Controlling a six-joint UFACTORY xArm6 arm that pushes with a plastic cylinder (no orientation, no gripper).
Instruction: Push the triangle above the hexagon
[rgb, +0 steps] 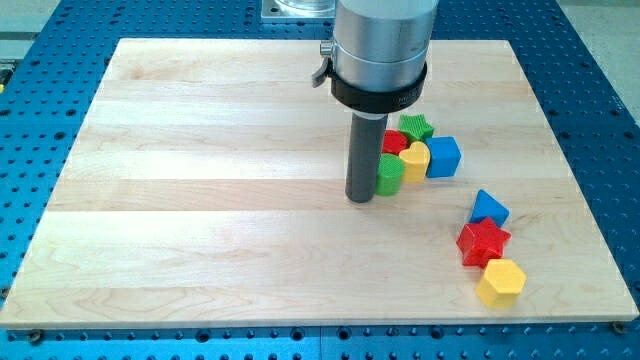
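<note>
From here the job looks unfinished: the blue triangle (489, 208) sits well off toward the view's lower right of my tip (361, 198), and the yellow hexagon (501, 281) lies lower still in the same direction, with a red star (483, 241) wedged between them and touching both, as far as I can tell. So the triangle is already on the upper side of the hexagon, but the star splits the pair, and I judge it does not yet count as placed. My tip is a bare rod, holding nothing; it rests on the wooden board (200, 200) just beside a green cylinder (390, 174), which fronts a tight cluster to my tip's right: a yellow block (415, 159), a red block (395, 142), a green star (416, 126) and a blue cube (443, 156). Everything to my tip's left is open wood. The hexagon is near the board's right edge and bottom edge, so room there is tight.
</note>
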